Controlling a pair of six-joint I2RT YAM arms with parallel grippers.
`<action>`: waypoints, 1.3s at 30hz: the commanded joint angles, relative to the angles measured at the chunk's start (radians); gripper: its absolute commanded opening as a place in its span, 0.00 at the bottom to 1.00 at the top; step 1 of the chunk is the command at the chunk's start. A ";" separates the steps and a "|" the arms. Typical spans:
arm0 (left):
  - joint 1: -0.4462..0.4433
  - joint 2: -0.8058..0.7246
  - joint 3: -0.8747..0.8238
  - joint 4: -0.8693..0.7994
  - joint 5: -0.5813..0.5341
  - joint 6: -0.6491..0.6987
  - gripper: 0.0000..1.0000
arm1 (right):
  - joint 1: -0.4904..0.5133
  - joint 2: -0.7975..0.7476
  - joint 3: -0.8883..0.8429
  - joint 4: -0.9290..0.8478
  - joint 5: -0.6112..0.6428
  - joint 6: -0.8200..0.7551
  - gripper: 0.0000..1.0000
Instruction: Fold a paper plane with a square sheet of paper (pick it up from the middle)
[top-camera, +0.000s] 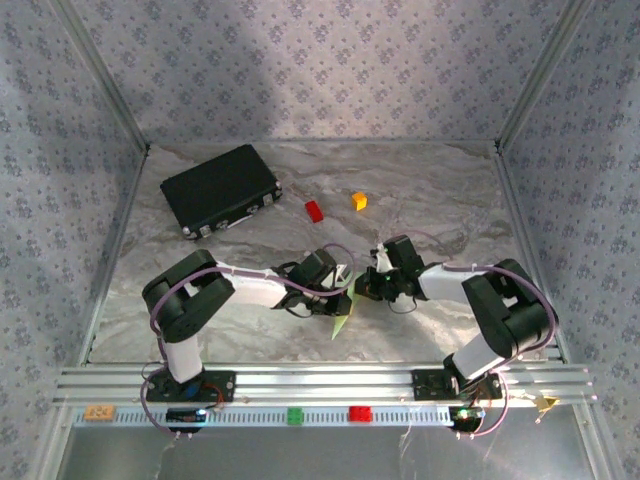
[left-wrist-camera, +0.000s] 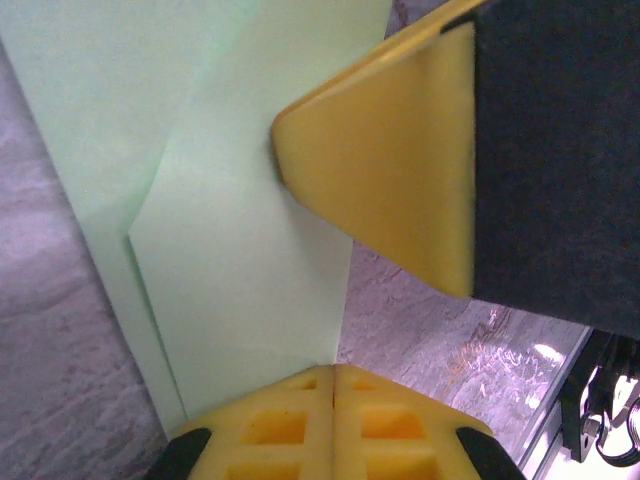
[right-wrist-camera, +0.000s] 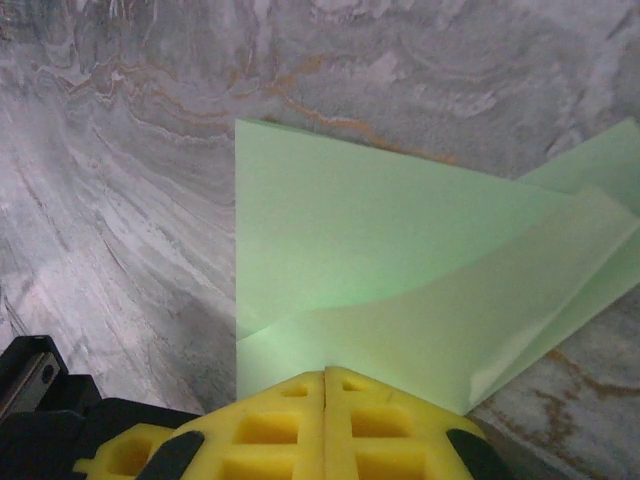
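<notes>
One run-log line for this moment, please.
left gripper: shut on paper sheet | right gripper: shut on paper sheet | paper sheet: folded, not yet a plane | black case: apart, far left

Overhead, most of the green paper (top-camera: 342, 322) is hidden beneath the left gripper (top-camera: 340, 283) and right gripper (top-camera: 360, 288). Left wrist: the paper runs off the top edge; the right gripper's yellow finger (left-wrist-camera: 390, 160) is in plain view over it, only its black part cut by the right edge. Right wrist: the paper's near edge vanishes behind the closed right gripper (right-wrist-camera: 327, 385); whether it is pinched cannot be told.
</notes>
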 joint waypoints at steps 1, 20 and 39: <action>-0.010 0.028 -0.047 -0.128 -0.018 0.008 0.00 | -0.041 0.043 0.008 0.020 0.063 -0.015 0.06; -0.011 0.030 -0.088 -0.085 -0.015 -0.018 0.00 | -0.191 -0.013 0.035 -0.004 -0.024 -0.034 0.07; -0.011 0.027 -0.083 -0.087 -0.016 -0.021 0.00 | -0.086 0.039 0.055 0.016 -0.042 -0.057 0.08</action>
